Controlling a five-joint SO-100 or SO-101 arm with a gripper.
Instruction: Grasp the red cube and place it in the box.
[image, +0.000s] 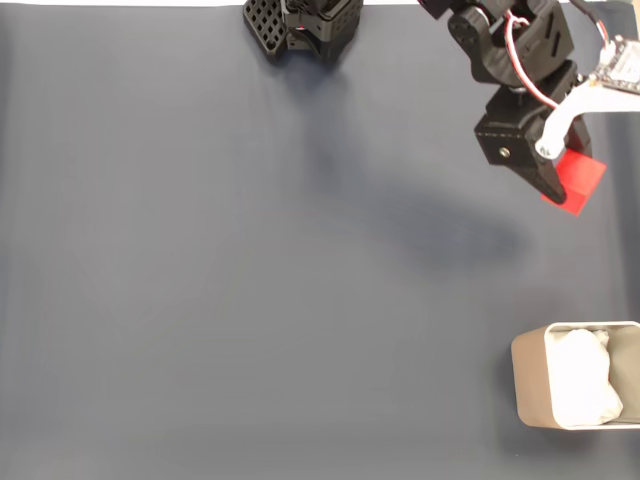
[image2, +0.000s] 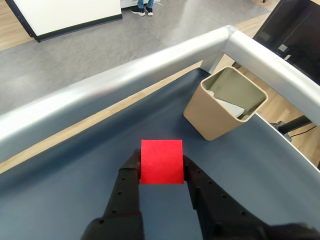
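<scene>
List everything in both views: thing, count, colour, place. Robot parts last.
cube: one, red, held between the gripper fingers, upper right in the fixed view.
box: one, beige, lower right corner of the fixed view, on the mat apart from the cube; ahead and right of the cube in the wrist view.
lining: one, white, inside the box.
mat: one, dark blue-grey, covering the table.
rail: silver, along the table edge in the wrist view.
shoes: a pair, on the floor at the top of the wrist view.
gripper: one, black, closed on the cube.
</scene>
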